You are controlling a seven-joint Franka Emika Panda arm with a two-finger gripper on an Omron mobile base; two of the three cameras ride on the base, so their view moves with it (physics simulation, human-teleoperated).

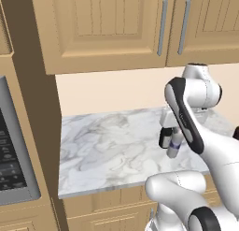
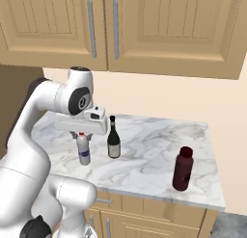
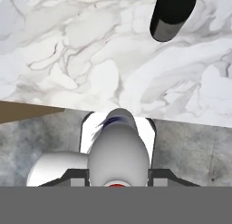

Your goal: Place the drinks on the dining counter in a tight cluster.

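Right base view: white arm rises from lower left, bends in front of the short marble counter under tan wall cabinets, wrist turned down so the gripper points straight down. Jaws pinch the small clear bottle just under its red cap; the blue label sits below the fingers. Bottle is upright, its base in the air in front of the counter's front edge. Wine bottle stands well apart from it, farther back on the counter on the arm's right side, upright, pale label facing the camera, not touching. Maroon bottle stands well apart toward the counter's front right corner, upright.

Left base view: forearm crosses diagonally from lower right, elbow high, hand hangs vertically in front of the counter's edge; the clear bottle shows below it with a blue band, partly hidden by the forearm. Black oven panel at the left edge.

Hand view: looks down the clear bottle between the two finger tips, red cap just visible at the bottom; dark bottle near the top right on the marble.
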